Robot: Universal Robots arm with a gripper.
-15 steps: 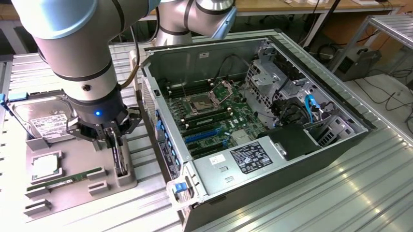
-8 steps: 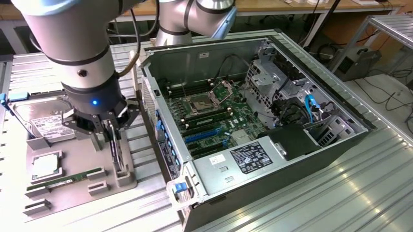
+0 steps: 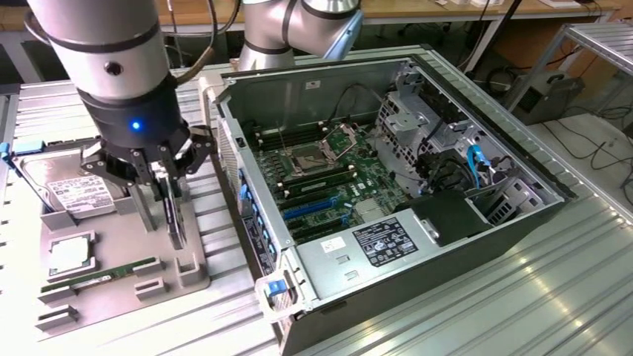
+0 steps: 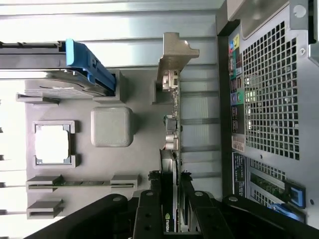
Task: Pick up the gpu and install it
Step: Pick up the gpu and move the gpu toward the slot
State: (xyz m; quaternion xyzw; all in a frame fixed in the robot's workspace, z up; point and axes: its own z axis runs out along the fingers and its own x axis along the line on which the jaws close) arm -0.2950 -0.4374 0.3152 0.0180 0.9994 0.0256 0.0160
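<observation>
The gpu (image 3: pixel 177 222) is a thin black card standing on edge over the grey parts tray (image 3: pixel 193 278), to the exterior view's left of the open computer case (image 3: pixel 327 81). My gripper (image 3: pixel 164 202) comes down from above with its fingers closed on the card's upper edge. In the wrist view the gpu (image 4: pixel 171 127) runs edge-on from its silver bracket (image 4: pixel 175 52) down into my gripper (image 4: pixel 172 204), whose black fingers (image 4: pixel 149 209) press both faces. I cannot tell whether the card's lower edge still touches the tray. Blue expansion slots (image 3: pixel 310 209) lie on the motherboard inside the case.
On the tray (image 4: pixel 142 149) lie a hard drive (image 3: pixel 74 194) with a blue handle (image 4: pixel 84 64), a square processor (image 3: pixel 71 254), and a green memory stick (image 3: pixel 99 276). The case's perforated rear panel (image 4: pixel 271 94) stands close beside the card. Ribbed metal table all around.
</observation>
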